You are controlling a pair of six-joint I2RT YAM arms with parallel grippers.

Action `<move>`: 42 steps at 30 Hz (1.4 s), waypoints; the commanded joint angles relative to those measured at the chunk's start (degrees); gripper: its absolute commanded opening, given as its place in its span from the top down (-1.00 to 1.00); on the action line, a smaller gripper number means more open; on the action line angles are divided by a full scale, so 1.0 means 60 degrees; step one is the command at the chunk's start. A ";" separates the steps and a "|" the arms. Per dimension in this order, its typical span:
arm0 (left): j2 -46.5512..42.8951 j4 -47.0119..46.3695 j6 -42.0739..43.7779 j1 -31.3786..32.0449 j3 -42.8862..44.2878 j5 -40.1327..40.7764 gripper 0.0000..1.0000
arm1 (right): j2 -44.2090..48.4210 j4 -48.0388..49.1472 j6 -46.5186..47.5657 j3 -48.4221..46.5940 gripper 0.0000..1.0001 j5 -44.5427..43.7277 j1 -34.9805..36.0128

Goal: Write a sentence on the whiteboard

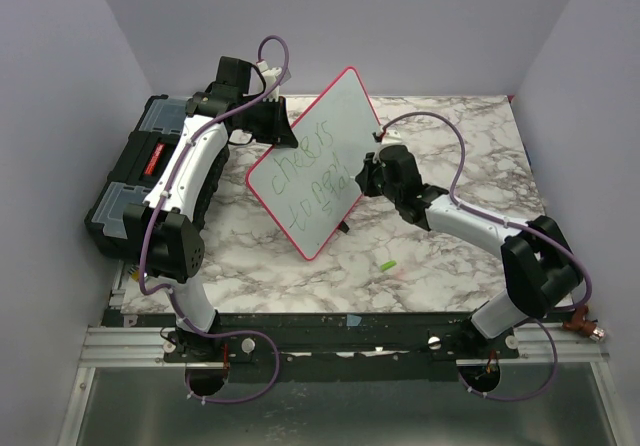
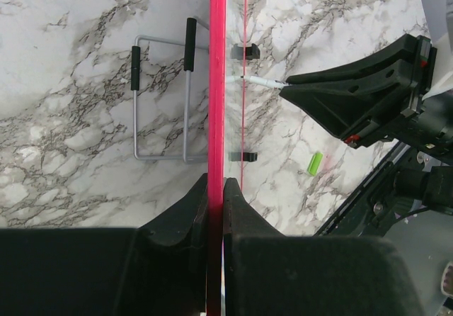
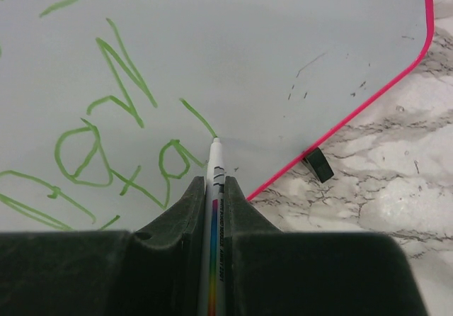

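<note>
The whiteboard [image 1: 345, 116] stands tilted on edge, held off the marble table. My left gripper [image 1: 277, 126] is shut on its pink rim [image 2: 216, 82], which runs edge-on between the jaws of that gripper [image 2: 216, 185]. The green sentence [image 1: 310, 166] fills the board in slanted lines; the right wrist view shows some of its letters [image 3: 106, 132]. My right gripper [image 3: 214, 183] is shut on a white marker [image 3: 215, 166]. Its tip touches the board at the end of a fresh green stroke. From the top view this gripper [image 1: 362, 178] is at the board's lower right.
A black toolbox [image 1: 135, 181] sits at the left, beside the left arm. A wire stand [image 2: 161, 103] props the board up from behind. A green marker cap [image 1: 386, 265] lies on the table in front. Purple walls close in the table.
</note>
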State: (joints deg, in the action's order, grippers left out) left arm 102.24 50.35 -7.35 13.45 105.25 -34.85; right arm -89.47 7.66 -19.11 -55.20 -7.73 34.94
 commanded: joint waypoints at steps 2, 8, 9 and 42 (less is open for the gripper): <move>0.0001 -0.0086 0.0764 0.0043 -0.0008 0.0692 1.00 | -0.0147 0.0115 -0.0223 0.0398 0.99 -0.0003 0.0080; 0.0006 -0.0084 0.0759 0.0058 -0.0008 0.0691 1.00 | -0.0103 0.0118 -0.0301 0.0463 0.99 0.0101 0.0078; 0.0009 -0.0086 0.0763 0.0046 0.0003 0.0694 1.00 | -0.0085 0.0117 -0.0297 0.0441 0.99 0.0109 0.0072; 0.0029 -0.0111 0.0765 0.0087 -0.0008 0.0658 1.00 | -0.0909 -0.0410 0.0003 -0.1588 0.99 0.0023 -0.0096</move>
State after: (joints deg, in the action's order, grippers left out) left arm 102.26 50.19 -7.60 13.45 105.25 -34.39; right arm -92.79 3.97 -18.96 -62.81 -8.93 34.13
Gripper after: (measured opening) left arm 0.089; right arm 0.127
